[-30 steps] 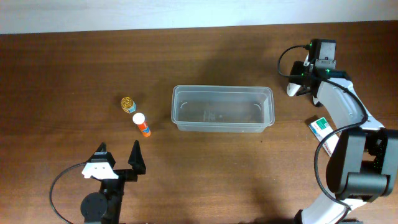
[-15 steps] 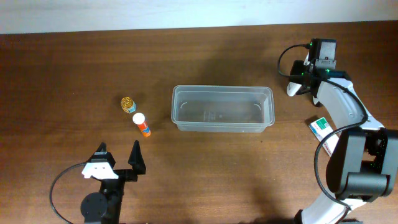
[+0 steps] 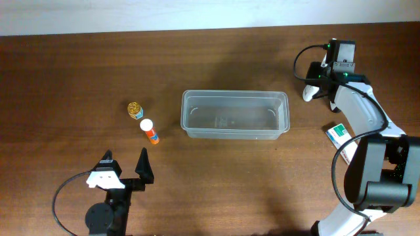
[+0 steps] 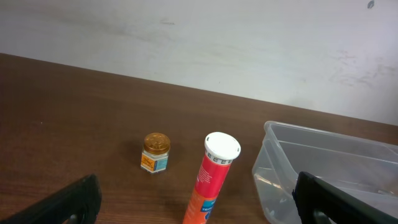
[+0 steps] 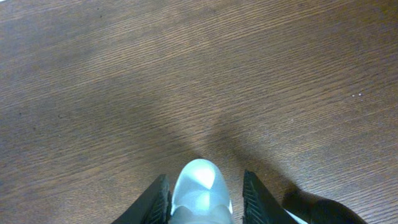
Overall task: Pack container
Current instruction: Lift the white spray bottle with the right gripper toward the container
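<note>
We see the clear, see-through rectangular plastic container [image 3: 234,94] with rounded corners lying on the dark brown wooden table [image 3: 216,190], near the table's middle, with nothing visible inside it. In the left wrist view, one end of the container [image 4: 323,158] shows at the right edge.

In the overhead view, a small jar with a gold lid [image 3: 134,109] stands well off the container's left end. Just beside the jar, a little nearer the container, stands an orange tube with a white cap [image 3: 149,130]. The left wrist view shows the jar [image 4: 155,152] and the tube [image 4: 210,180] both upright and apart from each other.

The left gripper [image 3: 125,155] sits below and to the left of the container, well apart from it. Its black fingers [image 4: 71,202] are spread wide with nothing between them.

The right gripper [image 3: 313,90] is off the container's upper right corner, low over the table. Its fingers [image 5: 157,198] flank a small white rounded object [image 5: 200,186] on both sides. We cannot tell whether they press on it, nor what kind of object it is. From overhead the white object [image 3: 308,94] lies near the container's right end but does not touch it.

A green-and-white box [image 3: 340,134] lies flat to the right of the container, below the right gripper.
</note>
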